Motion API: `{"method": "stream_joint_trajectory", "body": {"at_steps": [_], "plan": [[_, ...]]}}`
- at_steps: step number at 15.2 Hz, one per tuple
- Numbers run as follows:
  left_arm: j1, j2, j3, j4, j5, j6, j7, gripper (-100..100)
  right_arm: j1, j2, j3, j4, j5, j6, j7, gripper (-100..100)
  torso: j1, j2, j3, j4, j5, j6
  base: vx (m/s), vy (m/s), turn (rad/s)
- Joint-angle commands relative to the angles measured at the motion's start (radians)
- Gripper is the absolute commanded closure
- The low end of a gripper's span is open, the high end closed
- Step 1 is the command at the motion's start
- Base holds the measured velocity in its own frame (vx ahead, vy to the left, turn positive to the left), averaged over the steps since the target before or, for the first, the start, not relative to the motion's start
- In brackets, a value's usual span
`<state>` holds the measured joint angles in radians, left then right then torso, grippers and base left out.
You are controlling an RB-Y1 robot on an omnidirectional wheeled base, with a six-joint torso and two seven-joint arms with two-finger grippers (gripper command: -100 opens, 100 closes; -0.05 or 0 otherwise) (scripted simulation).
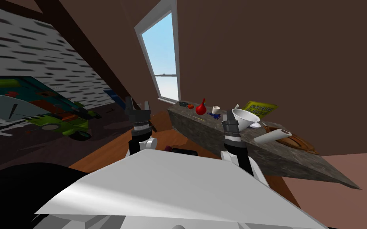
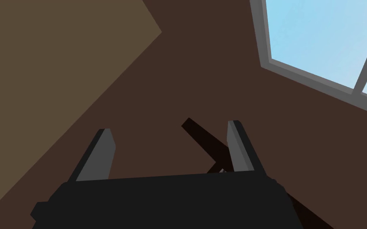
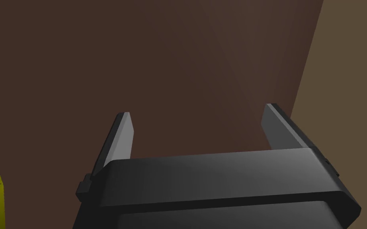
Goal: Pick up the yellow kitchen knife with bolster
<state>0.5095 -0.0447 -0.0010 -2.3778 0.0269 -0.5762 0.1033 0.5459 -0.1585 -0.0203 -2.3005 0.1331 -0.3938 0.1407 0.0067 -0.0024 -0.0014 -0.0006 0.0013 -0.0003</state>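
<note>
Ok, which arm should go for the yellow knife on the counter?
Right, probably: the right arm stands at the counter edge, nearer the knife; the left arm hangs over the floor.

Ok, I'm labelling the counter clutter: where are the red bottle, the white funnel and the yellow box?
red bottle (image 1: 201, 109), head view, on its round belly.
white funnel (image 1: 245, 118), head view, on its outer wall.
yellow box (image 1: 260, 108), head view, on its printed face.

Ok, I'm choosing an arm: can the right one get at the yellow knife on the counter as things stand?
Probably yes. The right gripper is open, aimed at the wall; the knife lies uncovered on the counter near the red bulb. It must tilt down first.
</note>
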Motion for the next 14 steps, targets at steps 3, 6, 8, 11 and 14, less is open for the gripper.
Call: {"method": "stream_joint_trajectory", "body": {"at_steps": [3,6,8,11,14], "plan": [[0.0,0.0,0.0,0.0,0.0,0.0,0.0,0,0.01,-0.072,0.004,0.043,0.025,0.004,0.021,-100,0.0,0.0,0.0,0.0,0.0,0.0,0.035,0.091,0.045],[0.0,0.0,0.0,0.0,0.0,0.0,0.0,0,0.019,-0.14,0.007,0.098,0.053,0.009,0.043,-100,-0.001,0.001,0.0,0.0,0.0,0.0,0.023,0.07,0.034],[0.0,0.0,0.0,0.0,0.0,0.0,0.0,0,0.024,-0.177,0.008,0.128,0.069,0.012,0.055,-100,-0.002,0.0,0.0,0.0,0.0,0.0,0.033,0.09,0.065],[0.0,0.0,0.0,0.0,0.0,0.0,0.0,0,0.029,-0.223,0.01,0.16,0.086,0.016,0.068,-100,0.002,-0.001,0.0,0.0,0.0,0.0,0.045,0.117,0.06],[0.0,0.0,0.0,0.0,0.0,0.0,0.0,0,0.04,-0.297,0.013,0.223,0.122,0.023,0.096,-100,0.001,-0.001,-0.001,0.0,0.0,0.0,0.053,0.11,0.062]]}}
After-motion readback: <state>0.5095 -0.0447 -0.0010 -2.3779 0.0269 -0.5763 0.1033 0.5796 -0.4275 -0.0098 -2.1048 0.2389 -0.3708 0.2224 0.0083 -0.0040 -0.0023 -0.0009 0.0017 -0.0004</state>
